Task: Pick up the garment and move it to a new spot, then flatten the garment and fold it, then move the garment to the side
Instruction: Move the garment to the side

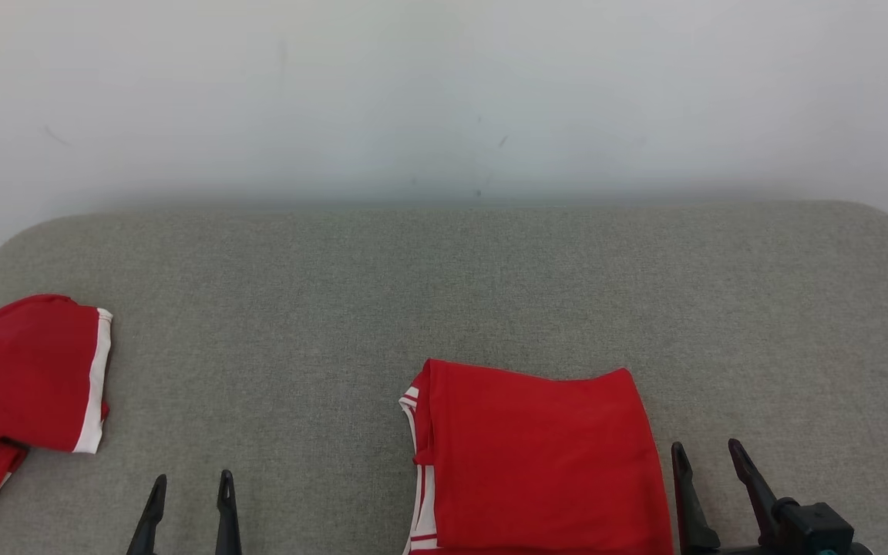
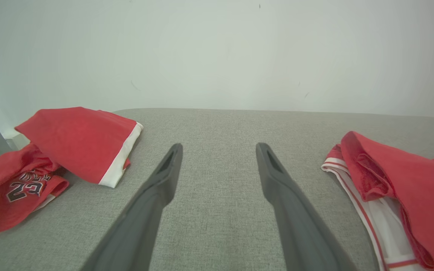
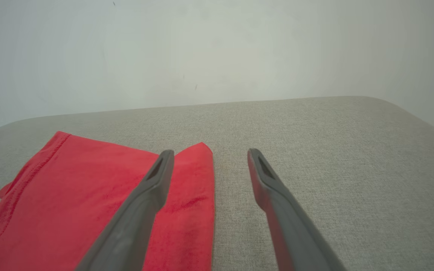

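Note:
A folded red garment [image 1: 540,459] with white striped trim lies flat on the grey padded table [image 1: 444,293], near its front edge, right of centre. The left wrist view shows the garment [image 2: 409,188] at the right, and the right wrist view shows the garment [image 3: 89,195] at the lower left. My right gripper [image 1: 706,455] stands open just right of the garment, nothing between its fingers [image 3: 153,184]. My left gripper [image 1: 191,486] is open too, over bare table well left of the garment, and holds nothing [image 2: 219,150].
A second red garment [image 1: 24,385] with a white hem and a printed number lies bunched at the table's left edge, also seen as a heap [image 2: 62,150] in the left wrist view. A pale wall [image 1: 444,92] rises behind the table.

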Controlling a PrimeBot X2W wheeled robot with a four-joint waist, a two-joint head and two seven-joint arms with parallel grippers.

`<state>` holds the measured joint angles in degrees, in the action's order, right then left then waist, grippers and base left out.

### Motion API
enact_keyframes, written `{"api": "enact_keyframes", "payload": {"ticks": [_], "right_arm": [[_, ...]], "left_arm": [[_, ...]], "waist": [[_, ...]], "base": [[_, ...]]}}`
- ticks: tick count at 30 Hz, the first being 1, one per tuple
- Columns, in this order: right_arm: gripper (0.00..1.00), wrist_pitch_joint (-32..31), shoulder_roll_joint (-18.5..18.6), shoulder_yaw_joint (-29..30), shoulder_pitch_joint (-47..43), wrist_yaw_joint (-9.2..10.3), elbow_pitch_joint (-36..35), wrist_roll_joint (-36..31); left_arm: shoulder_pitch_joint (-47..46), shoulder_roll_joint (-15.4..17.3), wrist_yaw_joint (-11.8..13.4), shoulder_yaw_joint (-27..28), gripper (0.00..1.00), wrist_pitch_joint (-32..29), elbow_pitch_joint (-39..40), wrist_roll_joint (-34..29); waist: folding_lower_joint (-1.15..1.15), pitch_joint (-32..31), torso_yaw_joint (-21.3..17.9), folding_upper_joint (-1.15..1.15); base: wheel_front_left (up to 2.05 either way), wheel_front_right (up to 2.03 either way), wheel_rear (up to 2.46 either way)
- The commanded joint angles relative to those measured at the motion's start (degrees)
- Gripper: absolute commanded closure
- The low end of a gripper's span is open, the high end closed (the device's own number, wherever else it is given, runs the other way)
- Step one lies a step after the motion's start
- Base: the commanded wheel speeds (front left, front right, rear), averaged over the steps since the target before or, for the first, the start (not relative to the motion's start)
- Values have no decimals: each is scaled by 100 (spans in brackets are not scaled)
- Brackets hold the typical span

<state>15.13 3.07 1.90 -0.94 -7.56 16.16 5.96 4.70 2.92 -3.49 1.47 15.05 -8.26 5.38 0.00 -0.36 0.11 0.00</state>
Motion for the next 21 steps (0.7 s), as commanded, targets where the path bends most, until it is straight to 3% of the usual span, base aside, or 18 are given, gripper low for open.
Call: {"api": "enact_keyframes", "payload": {"ticks": [1,12,21], "right_arm": [[0,3,-18,-14,12,11,5,-20],[0,2,-13,-119,389,11,281,-44],[0,-288,162,-315,1294,11,1966,110]], "left_arm": [[45,-4,17,9,0,14,-10,4],[-9,-5,14,28,0,14,-21,-2],[-117,-5,-17,-33,0,14,-76,14]], "waist": [[0,8,4,0],[0,65,-5,0],[0,156,92,0]], "base": [[0,0,0],[0,0,0],[0,0,0]]}}
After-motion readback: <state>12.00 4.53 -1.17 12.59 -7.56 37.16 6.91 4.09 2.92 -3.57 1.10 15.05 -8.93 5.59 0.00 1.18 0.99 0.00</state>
